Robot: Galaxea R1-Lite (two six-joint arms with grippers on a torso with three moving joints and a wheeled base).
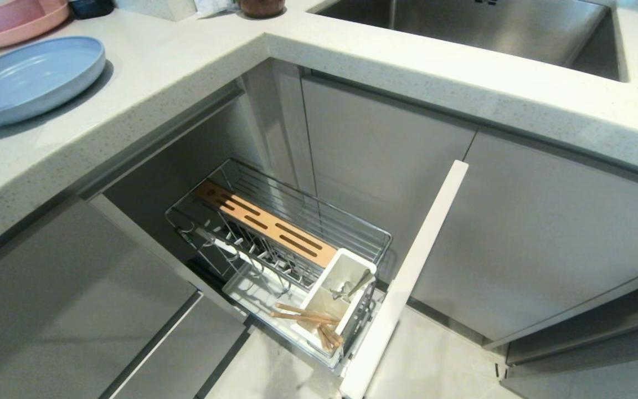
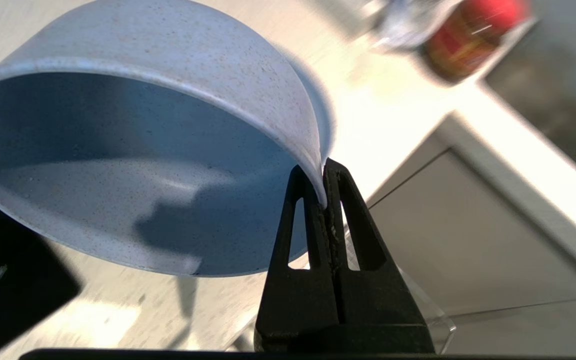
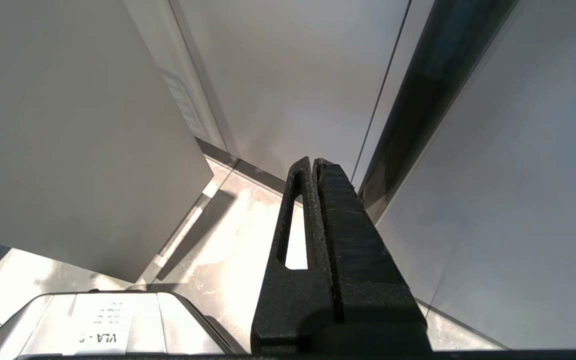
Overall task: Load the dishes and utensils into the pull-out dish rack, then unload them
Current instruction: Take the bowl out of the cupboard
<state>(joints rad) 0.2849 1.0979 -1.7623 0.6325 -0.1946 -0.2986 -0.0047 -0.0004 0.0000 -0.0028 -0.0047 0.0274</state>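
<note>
Head view: pull-out dish rack (image 1: 274,244) drawn out from the corner cabinet, low and centre; its pale front panel (image 1: 407,277) stands on the near right end. Wire basket with upright prongs, no dish among them. Slotted wooden strip (image 1: 266,223) runs down the middle of the basket. White cutlery caddy (image 1: 335,299) at the near right end, just behind the panel. Spoon (image 1: 352,288) lies in the caddy's farther compartment; chopsticks (image 1: 305,317) lean out of the nearer compartment, their ends reaching left over the rack's tray.

Countertop (image 1: 186,61) wraps the corner above the rack. Pale blue plate (image 1: 28,77) rests on it at far left, well apart from the rack. Pink plate (image 1: 17,25) with a pink bowl on it, just beyond the blue plate. Steel sink (image 1: 479,27) set in the counter at far right. Neither arm shows here.

Left wrist view: left gripper (image 2: 324,192) clamped on the rim of the pale blue bowl (image 2: 133,150), one finger inside the wall, one outside; bowl tipped on its side, mouth toward the camera, held above the countertop. Blurred red-labelled jar (image 2: 468,35) farther along the counter.

Right wrist view: right gripper (image 3: 314,165) pressed closed on nothing, parked low beside grey cabinet doors (image 3: 68,125) above the tiled floor (image 3: 228,250).
</note>
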